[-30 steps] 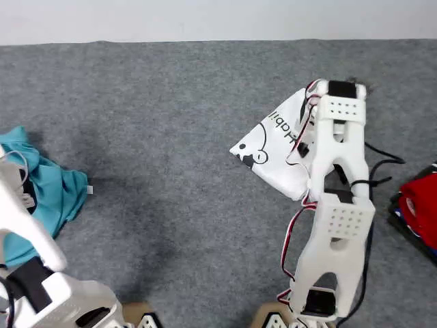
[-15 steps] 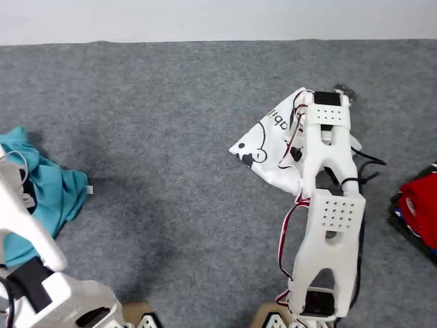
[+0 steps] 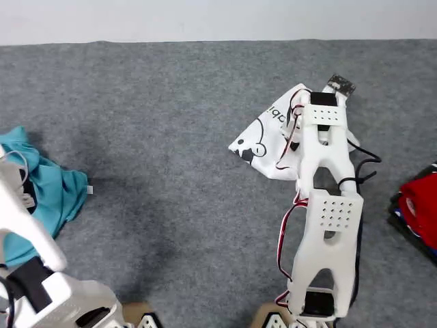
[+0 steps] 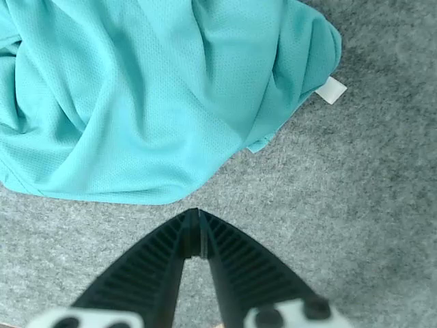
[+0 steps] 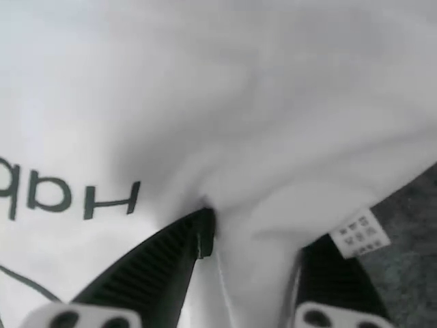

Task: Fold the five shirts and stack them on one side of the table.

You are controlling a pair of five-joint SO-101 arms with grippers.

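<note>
A white shirt [image 3: 270, 140] with black print lies crumpled right of the table's middle. My right gripper [image 3: 326, 96] sits at the middle of its near side. In the right wrist view my right gripper [image 5: 252, 239] is closing on a bunched fold of the white shirt [image 5: 205, 102], beside its small care label [image 5: 358, 232]. A teal shirt [image 3: 51, 188] lies heaped at the left edge. My left gripper [image 4: 199, 232] hangs shut and empty just off the near edge of the teal shirt [image 4: 150, 102]. A red shirt [image 3: 420, 205] lies at the right edge.
Grey carpet-like cloth [image 3: 171, 137] covers the table, bare between the teal and white shirts. The red shirt rests on something dark [image 3: 403, 215]. The left arm [image 3: 27, 232] stands at the near left corner, and the right arm's wires [image 3: 287, 232] hang beside its links.
My right arm has swung left and slightly away, dragging the white shirt; its near edge has drawn in and the cloth is more bunched. The left arm and teal shirt are unchanged.
</note>
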